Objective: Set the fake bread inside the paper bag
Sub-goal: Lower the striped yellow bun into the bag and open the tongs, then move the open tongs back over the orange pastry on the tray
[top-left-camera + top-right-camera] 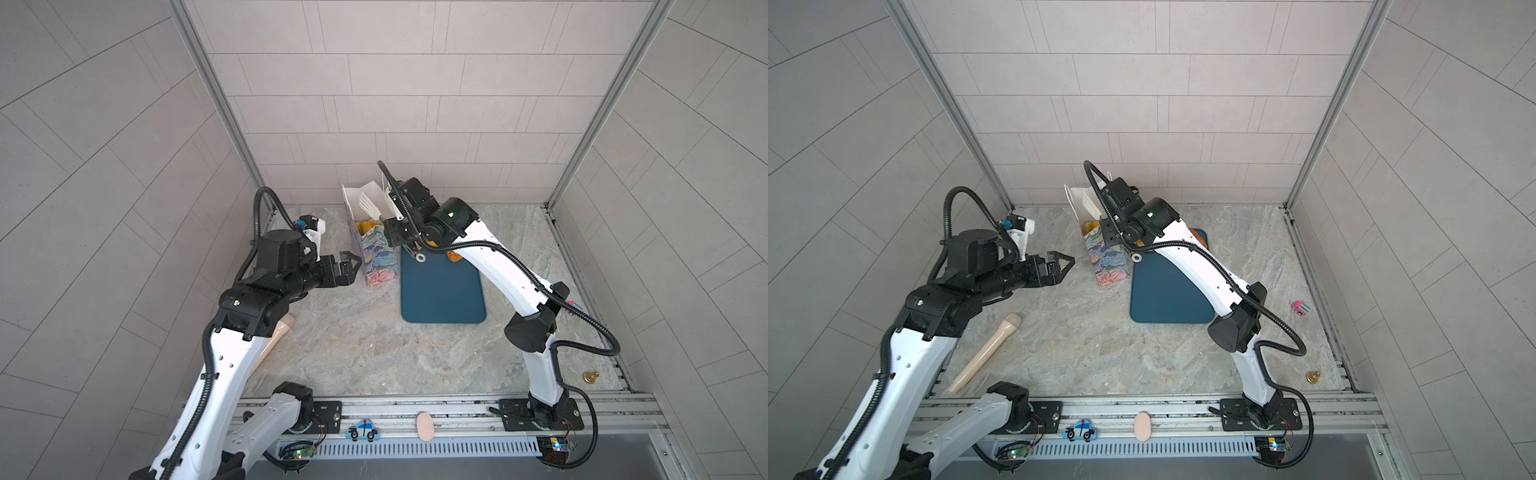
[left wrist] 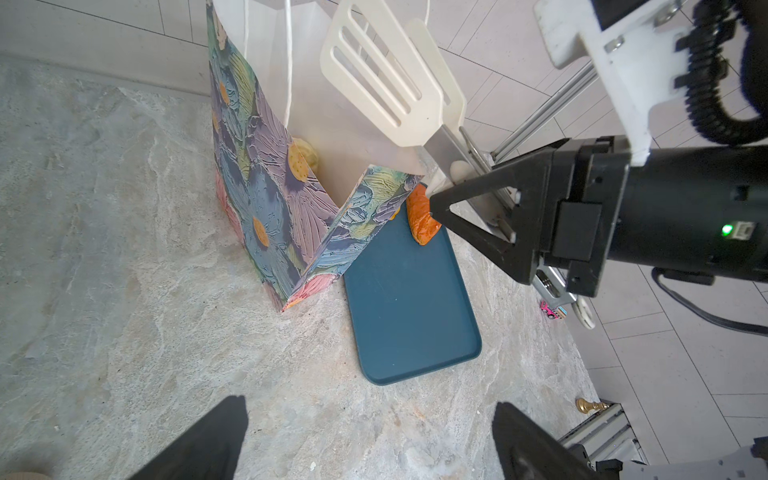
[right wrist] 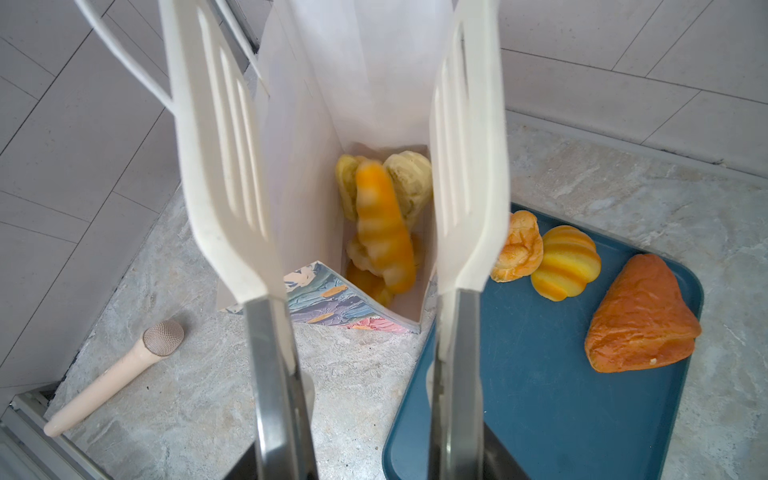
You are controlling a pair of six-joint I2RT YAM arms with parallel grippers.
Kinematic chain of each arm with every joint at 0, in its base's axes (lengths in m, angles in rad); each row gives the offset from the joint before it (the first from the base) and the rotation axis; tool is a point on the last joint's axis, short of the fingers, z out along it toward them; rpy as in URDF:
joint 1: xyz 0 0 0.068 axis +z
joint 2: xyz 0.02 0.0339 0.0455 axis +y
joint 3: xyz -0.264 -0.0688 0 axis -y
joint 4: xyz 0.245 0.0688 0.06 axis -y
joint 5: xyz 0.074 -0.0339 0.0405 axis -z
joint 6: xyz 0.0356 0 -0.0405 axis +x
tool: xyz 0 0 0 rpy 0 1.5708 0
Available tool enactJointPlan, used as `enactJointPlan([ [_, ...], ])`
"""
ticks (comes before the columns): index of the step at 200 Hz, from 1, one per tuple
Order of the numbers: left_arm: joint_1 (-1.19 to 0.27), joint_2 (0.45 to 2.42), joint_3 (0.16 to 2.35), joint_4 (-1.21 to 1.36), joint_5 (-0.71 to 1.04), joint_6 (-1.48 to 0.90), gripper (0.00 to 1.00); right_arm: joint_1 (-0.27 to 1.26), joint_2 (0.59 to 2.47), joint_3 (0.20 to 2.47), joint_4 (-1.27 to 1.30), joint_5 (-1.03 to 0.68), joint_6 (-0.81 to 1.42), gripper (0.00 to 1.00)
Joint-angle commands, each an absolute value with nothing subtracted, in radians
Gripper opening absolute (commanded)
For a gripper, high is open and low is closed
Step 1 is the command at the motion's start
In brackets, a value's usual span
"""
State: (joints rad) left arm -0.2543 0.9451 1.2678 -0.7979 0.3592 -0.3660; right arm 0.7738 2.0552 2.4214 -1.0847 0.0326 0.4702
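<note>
The paper bag [image 1: 376, 257] [image 1: 1106, 262] [image 2: 266, 199] stands open beside a blue tray [image 1: 442, 291] [image 3: 540, 395]. My right gripper [image 1: 399, 237] [image 3: 374, 457] is shut on white slotted tongs [image 3: 224, 166] [image 2: 386, 83], whose blades stand apart over the bag's mouth. A blurred striped piece of fake bread [image 3: 384, 224] is falling onto several more inside the bag. On the tray lie a small roll [image 3: 519, 247], a striped roll [image 3: 567, 262] and an orange-brown triangular piece [image 3: 642, 316] [image 2: 422, 216]. My left gripper [image 1: 351, 268] [image 1: 1065, 266] [image 2: 370, 440] is open and empty, just left of the bag.
A beige toy microphone [image 1: 988, 353] [image 3: 112, 378] lies at the front left. A pink toy car [image 1: 1300, 308] and a brass bell [image 1: 590, 377] sit near the right edge. A toy police car [image 1: 363, 431] and a pink oval [image 1: 424, 426] rest on the front rail.
</note>
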Motion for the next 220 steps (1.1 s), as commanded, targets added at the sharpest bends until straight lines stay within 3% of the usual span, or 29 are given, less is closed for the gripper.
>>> enactJointPlan([
  [1,-0.249,0.945,1.277,-0.795,0.364,-0.356,1.0,0.776,2.042,2.465,-1.096,0.035,0.463,0.59],
  [81,-0.257,0.942,1.282,-0.796,0.413,-0.35,1.0,0.81,1.918,2.415,-1.179,0.128,0.474,0.58],
  [134,-0.349,0.952,1.305,-0.78,0.305,-0.361,1.0,0.771,1.676,2.05,-1.061,0.206,0.458,0.57],
  [220,-0.643,1.125,1.325,-0.645,0.07,-0.412,1.0,0.504,1.447,1.459,-0.989,0.244,0.506,0.61],
])
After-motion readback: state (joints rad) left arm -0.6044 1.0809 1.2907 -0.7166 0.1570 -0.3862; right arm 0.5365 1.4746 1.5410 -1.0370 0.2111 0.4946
